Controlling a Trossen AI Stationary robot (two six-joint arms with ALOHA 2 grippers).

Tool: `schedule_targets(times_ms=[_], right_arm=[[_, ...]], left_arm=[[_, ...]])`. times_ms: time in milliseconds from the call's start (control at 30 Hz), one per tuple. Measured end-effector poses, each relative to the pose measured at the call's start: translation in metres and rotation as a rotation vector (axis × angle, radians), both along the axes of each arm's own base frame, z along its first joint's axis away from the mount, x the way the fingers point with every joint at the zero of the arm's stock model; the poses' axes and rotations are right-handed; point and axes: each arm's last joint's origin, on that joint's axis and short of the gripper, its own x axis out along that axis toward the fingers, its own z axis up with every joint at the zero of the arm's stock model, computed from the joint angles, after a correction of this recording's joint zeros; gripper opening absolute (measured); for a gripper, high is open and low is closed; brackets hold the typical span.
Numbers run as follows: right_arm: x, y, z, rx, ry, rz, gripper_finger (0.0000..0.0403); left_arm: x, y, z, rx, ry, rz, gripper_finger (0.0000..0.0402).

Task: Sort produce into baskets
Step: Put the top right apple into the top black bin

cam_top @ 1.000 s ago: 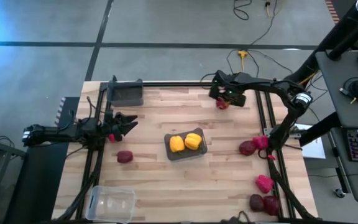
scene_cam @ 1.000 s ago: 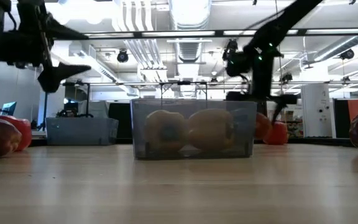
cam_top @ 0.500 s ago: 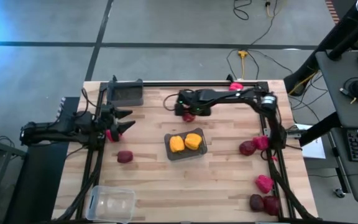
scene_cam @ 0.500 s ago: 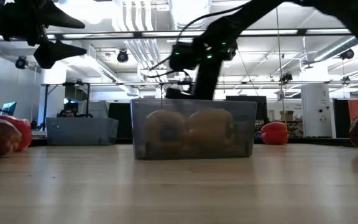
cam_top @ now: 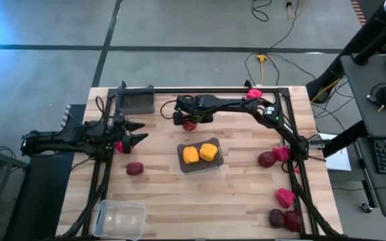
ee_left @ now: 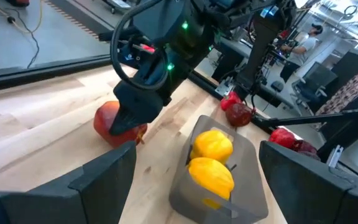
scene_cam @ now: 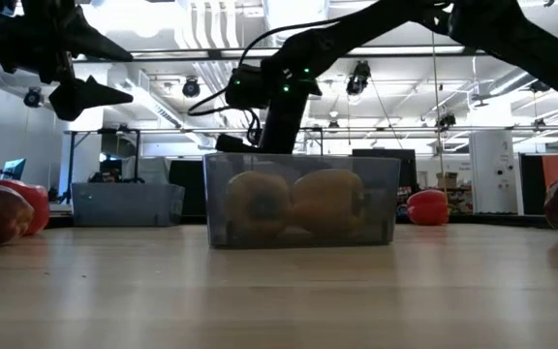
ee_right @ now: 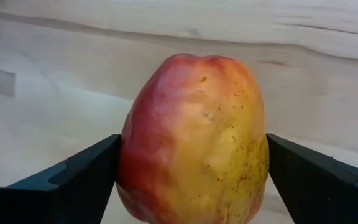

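My right gripper [cam_top: 188, 121] is over the table's far middle, shut on a red-yellow apple [ee_right: 194, 140], which also shows in the left wrist view [ee_left: 114, 123]. A dark grey bin [cam_top: 214, 165] at the table's centre holds two yellow peppers [cam_top: 200, 153]. A second dark grey bin [cam_top: 135, 100] stands at the far left and a clear bin [cam_top: 119, 219] at the near left. My left gripper [cam_top: 141, 133] is open and empty at the left, above the table, facing the centre bin [ee_left: 185, 193]. My right gripper pinches the apple between its two fingers [ee_right: 73, 180], on two opposite sides [ee_right: 128, 163] of its body. The fingers come from above, pointing down [ee_left: 138, 102]. The apple is on its side, low over the wood; whether it touches the table I cannot tell.
A dark-red apple [cam_top: 134, 169] and a red piece of produce [cam_top: 119, 146] lie near my left arm. Several red peppers and apples lie along the right edge [cam_top: 268, 159] [cam_top: 285, 197] [cam_top: 285, 219]. A red pepper [cam_top: 253, 94] sits at the far right.
My right gripper has carried the red-yellow apple from the far right toward the table's left edge, along the far side, and now stands beyond the centre bin. It has stayed shut on the apple.
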Motion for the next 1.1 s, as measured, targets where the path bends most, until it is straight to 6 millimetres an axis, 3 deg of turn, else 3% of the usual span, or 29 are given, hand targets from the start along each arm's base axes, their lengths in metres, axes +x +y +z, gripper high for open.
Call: schedule_targets(times_ms=[367,833,1100], right_arm=[[-0.009,0.013,-0.001,-0.007,0.129,0.083,0.0371],[-0.006,0.010,0.000,-0.016,0.091,0.089,0.0373],[-0.006,0.004,0.000,-0.020,0.083,0.075,0.0397]], left_arm=[[0.006,-0.001,-0.004,-0.114,0.023,-0.020,0.0323],[0.008,-0.002,-0.006,-0.167,0.037,-0.032,0.0323],[0.007,-0.002,-0.009,-0.173,0.068,-0.046,0.0323]])
